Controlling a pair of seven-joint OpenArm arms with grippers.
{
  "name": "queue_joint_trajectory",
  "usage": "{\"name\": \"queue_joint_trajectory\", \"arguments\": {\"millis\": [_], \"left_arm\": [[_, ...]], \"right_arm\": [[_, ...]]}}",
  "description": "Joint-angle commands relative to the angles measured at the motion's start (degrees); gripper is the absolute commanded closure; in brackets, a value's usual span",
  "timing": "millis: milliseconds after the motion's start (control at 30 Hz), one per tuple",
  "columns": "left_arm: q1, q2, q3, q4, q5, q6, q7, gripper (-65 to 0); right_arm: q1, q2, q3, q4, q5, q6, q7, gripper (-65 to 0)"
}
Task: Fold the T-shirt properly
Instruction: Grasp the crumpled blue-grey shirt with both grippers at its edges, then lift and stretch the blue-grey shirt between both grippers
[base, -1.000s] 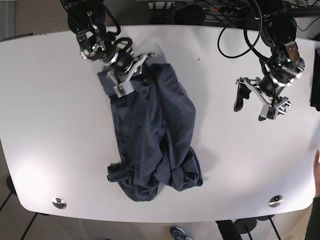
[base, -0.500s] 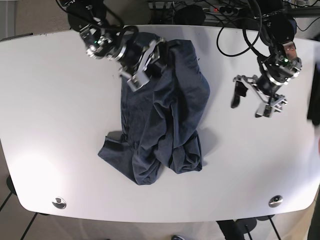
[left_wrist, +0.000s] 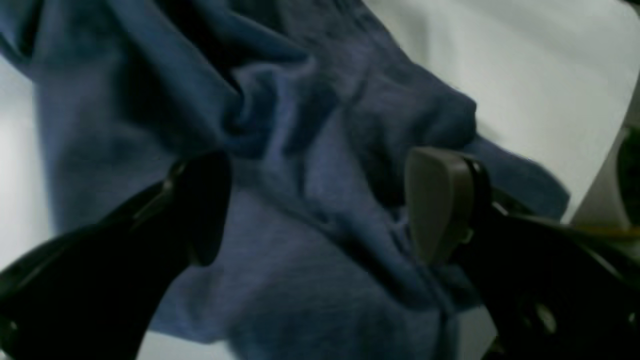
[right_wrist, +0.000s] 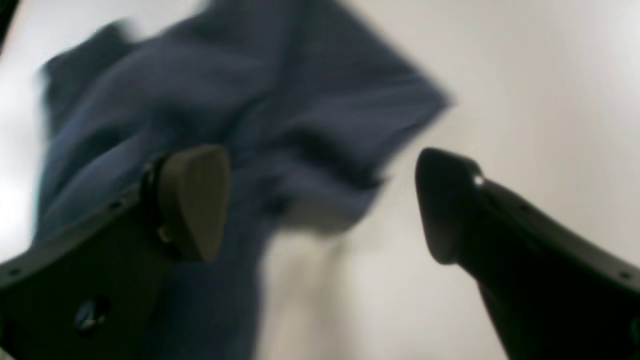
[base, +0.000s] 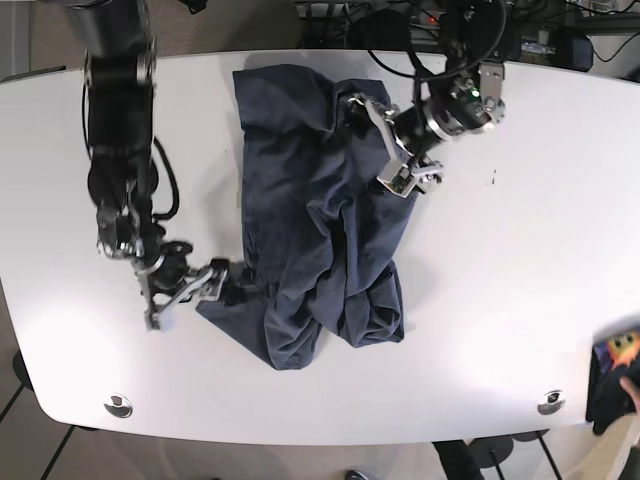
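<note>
The dark blue T-shirt (base: 300, 220) lies crumpled lengthwise on the white table (base: 520, 260), bunched at its near end. My left gripper (base: 388, 150) hovers open over the shirt's upper right folds. In the left wrist view, wrinkled T-shirt fabric (left_wrist: 310, 150) lies between and beyond the open left gripper (left_wrist: 320, 205). My right gripper (base: 200, 290) stands open at the shirt's lower left corner. The right wrist view shows the right gripper (right_wrist: 320, 205) with nothing between its fingers and the blurred T-shirt (right_wrist: 240, 130) just ahead.
Two round metal bolts (base: 118, 405) (base: 550, 402) sit near the table's front edge. Cables and equipment (base: 400, 15) crowd the space behind the far edge. A dark object with a colourful patch (base: 615, 380) shows at the lower right corner.
The right gripper has let go of the shirt's top and swung down to its lower left corner. The left arm has moved from the bare table onto the shirt's upper right.
</note>
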Motion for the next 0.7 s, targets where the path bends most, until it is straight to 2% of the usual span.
{"name": "queue_joint_trajectory", "arguments": {"millis": [33,167,233,300,333,400,500,533,567,600,700], "left_arm": [[1.1,-0.3,1.9,1.2,-1.1,1.5,-1.6,-50.4],[4.8,-2.6,4.3,1.2,-1.1,5.6,-1.6,-50.4],[6.5,-3.0,4.2,1.9,-1.2,7.3,-1.7,-50.0],[8.0,-3.0,4.2,2.7,-1.2,8.1,-1.7,-44.3],[8.9,-3.0,4.2,3.0,-1.2,8.1,-1.7,-39.4],[9.9,-4.2,4.2,3.9,-1.3,8.1,-1.7,-34.9],[11.6,-4.6,4.2,6.2,-1.5,8.1,-1.7,-33.8],[12.4,-4.6,4.2,7.5,-1.5,8.1,-1.8,-33.8],[13.3,-4.6,4.2,8.4,-1.5,8.0,-2.1,-33.8],[14.6,-4.6,4.2,8.9,-1.5,8.0,-3.9,-31.8],[17.2,-6.0,4.2,8.8,-1.4,8.0,-7.1,-28.7]], "right_arm": [[5.5,0.9,-2.6,-7.3,0.7,0.58,5.8,-56.0],[10.8,0.8,-10.7,-20.2,0.8,0.58,14.7,-55.6],[10.6,0.4,-13.0,-20.8,0.8,0.58,15.3,-55.5],[10.4,-1.5,-14.1,-20.9,0.8,0.58,15.3,-55.3],[9.5,-2.6,-14.0,-20.9,0.8,0.58,15.4,-53.6],[8.9,-3.2,-13.6,-20.9,0.9,0.49,16.4,-36.9],[8.8,-4.0,-13.8,-20.9,0.9,0.23,18.3,-2.9],[8.8,-4.0,-13.8,-20.9,0.9,0.23,18.3,-1.6],[8.8,-4.0,-13.8,-20.9,0.9,0.41,18.3,-4.8],[8.9,-3.9,-13.8,-20.1,0.9,0.41,18.3,-1.9],[8.7,-3.6,-13.8,-17.6,0.8,0.41,18.1,-2.2]]}}
